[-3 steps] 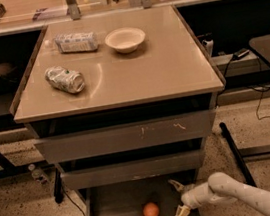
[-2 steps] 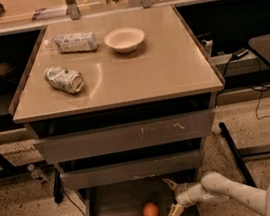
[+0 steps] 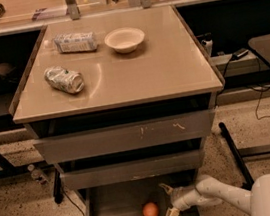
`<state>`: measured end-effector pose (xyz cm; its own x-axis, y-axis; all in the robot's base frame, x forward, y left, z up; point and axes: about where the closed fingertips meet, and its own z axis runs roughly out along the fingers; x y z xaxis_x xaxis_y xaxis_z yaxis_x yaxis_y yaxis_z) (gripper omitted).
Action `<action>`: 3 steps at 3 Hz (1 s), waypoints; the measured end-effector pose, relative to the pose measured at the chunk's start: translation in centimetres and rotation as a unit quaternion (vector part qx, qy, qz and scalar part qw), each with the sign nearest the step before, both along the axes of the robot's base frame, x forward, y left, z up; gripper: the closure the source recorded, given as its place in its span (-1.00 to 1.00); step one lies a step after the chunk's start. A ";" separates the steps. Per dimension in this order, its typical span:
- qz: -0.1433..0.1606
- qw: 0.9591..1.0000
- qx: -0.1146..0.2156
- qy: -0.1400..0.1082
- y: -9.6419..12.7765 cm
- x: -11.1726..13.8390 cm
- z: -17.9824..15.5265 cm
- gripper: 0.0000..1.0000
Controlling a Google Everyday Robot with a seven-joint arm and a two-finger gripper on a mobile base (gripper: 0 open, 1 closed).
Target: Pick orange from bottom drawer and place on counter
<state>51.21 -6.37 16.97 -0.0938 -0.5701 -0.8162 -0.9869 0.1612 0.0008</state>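
The orange [image 3: 150, 211] lies on the grey floor of the open bottom drawer [image 3: 115, 214], right of the middle. My gripper [image 3: 166, 204] reaches in from the lower right on a white arm. Its two tan fingers are spread open just right of the orange, a small gap away, with nothing between them. The tan counter [image 3: 158, 61] is the top of the grey drawer cabinet above.
On the counter stand a white bowl [image 3: 125, 39], a lying crushed can [image 3: 64, 79] and a lying plastic bottle [image 3: 75, 42]. Two wider grey drawers [image 3: 129, 137] sit above the bottom drawer, slightly pulled out. Black table legs and cables lie at the right.
My gripper has moved left inside the bottom drawer, closer to the orange. The orange has not moved.
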 end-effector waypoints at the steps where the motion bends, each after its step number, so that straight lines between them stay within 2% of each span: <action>1: 0.013 1.000 0.003 0.016 1.1 -1.0 -2.3 -1.00; 2: 0.018 0.999 0.013 0.028 1.8 -1.6 -3.5 -1.00; 3: 0.040 0.999 0.033 0.017 3.8 -1.9 -2.4 -1.00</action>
